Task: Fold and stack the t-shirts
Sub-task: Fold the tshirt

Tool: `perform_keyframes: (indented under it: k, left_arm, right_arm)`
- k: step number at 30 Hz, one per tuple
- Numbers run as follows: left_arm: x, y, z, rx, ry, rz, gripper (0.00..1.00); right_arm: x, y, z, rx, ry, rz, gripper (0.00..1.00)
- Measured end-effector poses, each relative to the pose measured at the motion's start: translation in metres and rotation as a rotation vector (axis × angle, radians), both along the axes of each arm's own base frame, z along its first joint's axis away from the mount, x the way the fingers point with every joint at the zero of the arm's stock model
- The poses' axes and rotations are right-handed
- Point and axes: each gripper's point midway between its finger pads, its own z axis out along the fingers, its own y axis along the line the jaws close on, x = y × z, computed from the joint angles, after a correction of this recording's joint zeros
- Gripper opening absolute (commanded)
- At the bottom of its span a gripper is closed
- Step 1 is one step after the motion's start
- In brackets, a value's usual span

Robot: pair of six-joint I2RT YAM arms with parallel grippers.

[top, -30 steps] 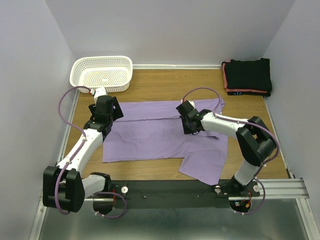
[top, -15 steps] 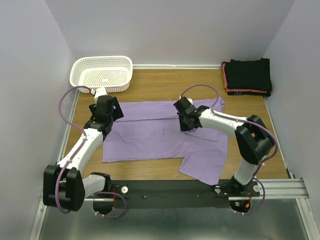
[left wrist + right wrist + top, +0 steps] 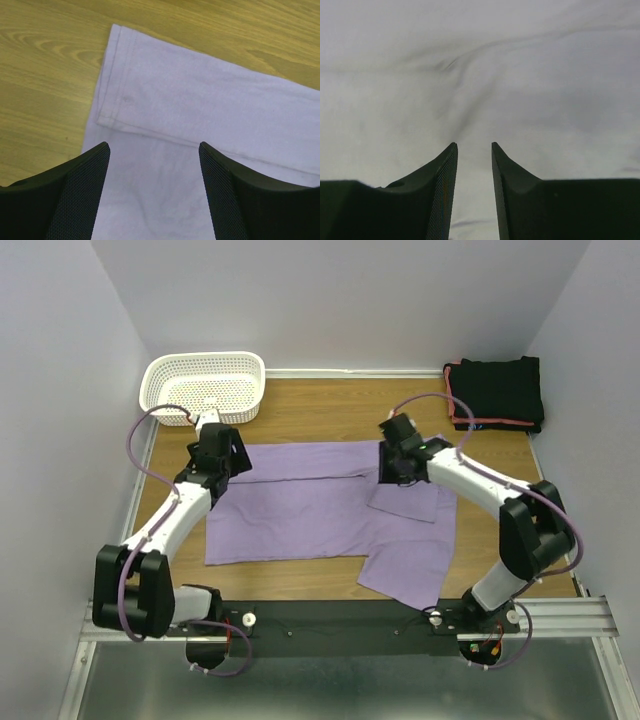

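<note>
Lavender shirt (image 3: 320, 515) lay spread on worktop (image 3: 320, 420), far edge folded over; left claw (image 3: 154, 149) hung released wide above shirt's far-left corner, right claw (image 3: 473, 146) narrowly parted, grasping nothing, over shirt's far-right part; black shirts (image 3: 497, 392) stacked beyond shirt's far-right corner.
</note>
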Motion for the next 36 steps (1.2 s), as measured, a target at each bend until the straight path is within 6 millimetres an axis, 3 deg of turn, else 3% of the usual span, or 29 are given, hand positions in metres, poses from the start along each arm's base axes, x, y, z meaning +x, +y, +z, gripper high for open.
perform_keyframes:
  k: [5, 7, 10, 17, 20, 25, 36]
  left_arm:
    - [0.025, -0.008, -0.010, -0.053, 0.037, 0.005, 0.76]
    - [0.034, -0.008, -0.021, -0.077, 0.066, 0.017, 0.75]
    - [0.044, -0.004, -0.043, -0.121, 0.121, 0.052, 0.74]
    - [0.049, 0.004, -0.091, -0.202, 0.240, 0.121, 0.72]
    - [0.058, 0.005, -0.093, -0.235, 0.239, 0.142, 0.71]
    - [0.073, 0.009, -0.093, -0.281, 0.230, 0.174, 0.71]
    - [0.113, 0.002, -0.088, -0.357, 0.188, 0.195, 0.73]
  right_arm:
    - [0.053, -0.074, 0.026, 0.059, -0.094, -0.219, 0.36]
    - [0.071, -0.107, 0.029, 0.080, -0.122, -0.308, 0.33]
    - [0.091, -0.140, 0.026, 0.100, -0.152, -0.395, 0.32]
    - [0.112, -0.171, -0.026, 0.127, -0.084, -0.480, 0.32]
    - [0.119, -0.182, -0.049, 0.141, -0.043, -0.510, 0.32]
    - [0.147, -0.202, -0.047, 0.176, -0.088, -0.545, 0.29]
    - [0.207, -0.208, -0.044, 0.205, -0.174, -0.530, 0.32]
